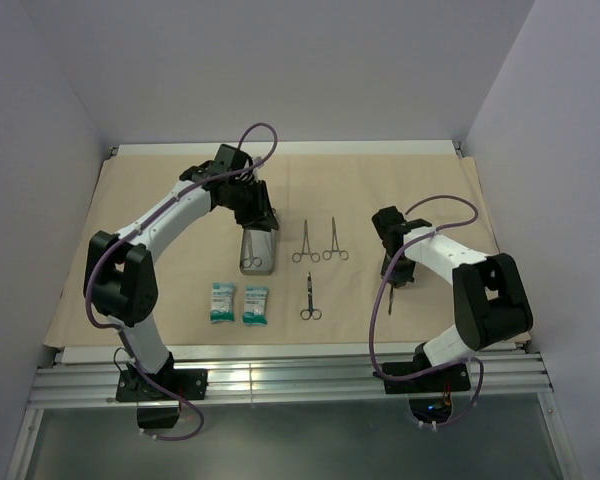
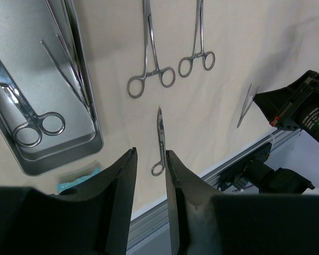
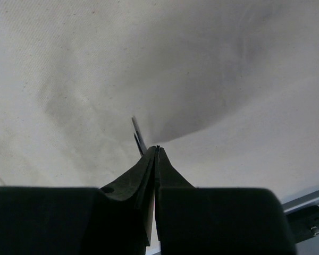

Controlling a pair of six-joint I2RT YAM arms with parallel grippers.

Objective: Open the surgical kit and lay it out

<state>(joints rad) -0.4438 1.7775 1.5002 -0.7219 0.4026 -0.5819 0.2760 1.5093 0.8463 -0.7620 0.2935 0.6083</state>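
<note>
right gripper (image 3: 156,151) pinched shut, apparently on the tweezers (image 3: 137,134), which trail toward 6 o'clock in top view; left gripper (image 2: 150,154) part-open, empty, above tray (image 2: 26,42).

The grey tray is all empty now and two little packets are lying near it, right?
Not quite. The two packets do lie near the tray, but the tray is not empty: the left wrist view shows ring-handled scissors and thin tweezers inside it.

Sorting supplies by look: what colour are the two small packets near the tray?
The packets are teal and white, clearest in the top external view.
</note>
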